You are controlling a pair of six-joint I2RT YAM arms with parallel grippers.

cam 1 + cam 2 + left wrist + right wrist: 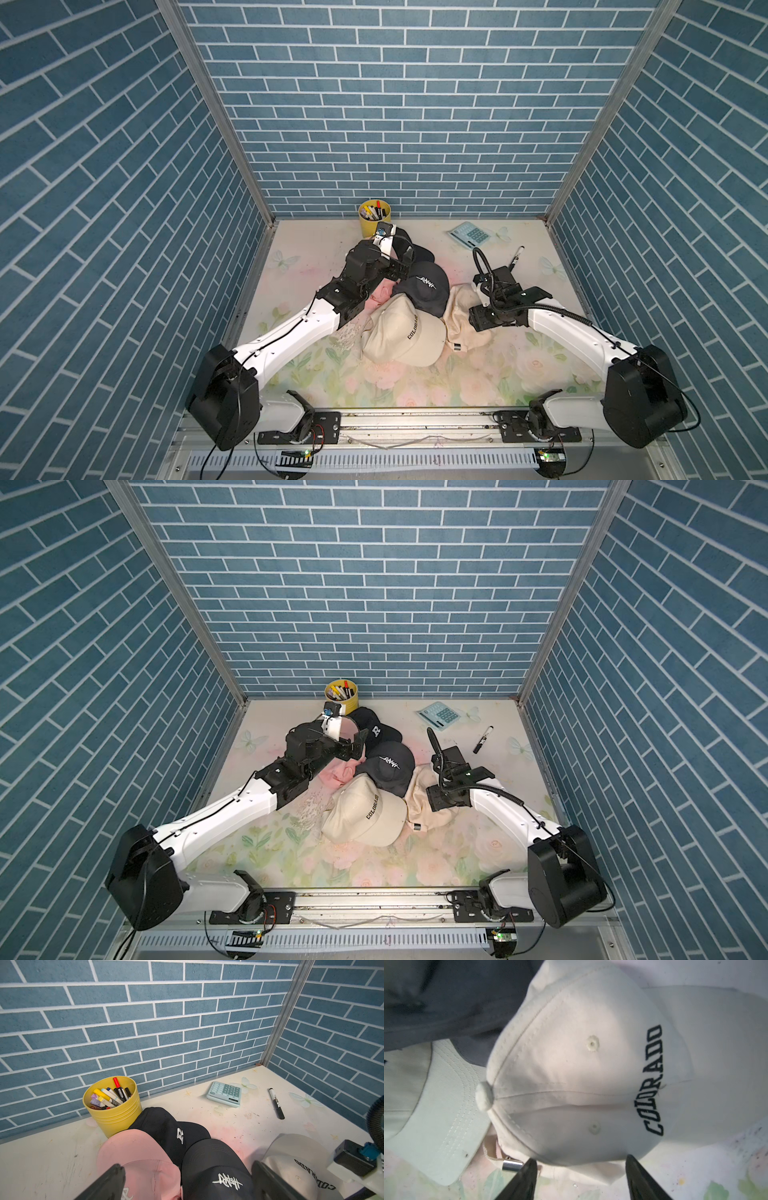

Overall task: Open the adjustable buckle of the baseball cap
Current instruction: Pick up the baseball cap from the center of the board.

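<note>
Right pincer (pixel 581 1159) gapes beside silver buckle (pixel 512 1165) on cream strap (pixel 571 1174).

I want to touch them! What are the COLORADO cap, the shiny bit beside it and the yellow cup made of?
The COLORADO cap looks like cream cotton cloth, matte, with stitched seams. The shiny bit is probably metal, smooth and mirror-bright. The yellow cup is likely plastic, smooth with moulded ridges.

Both top views were evenly lit and sharp, their brick walls (pixel 395 104) splayed toward the edges. The right wrist view was soft, glaring on the cream COLORADO cap (pixel 571 1064), with blurred dark fingers (pixel 522 1182).
</note>
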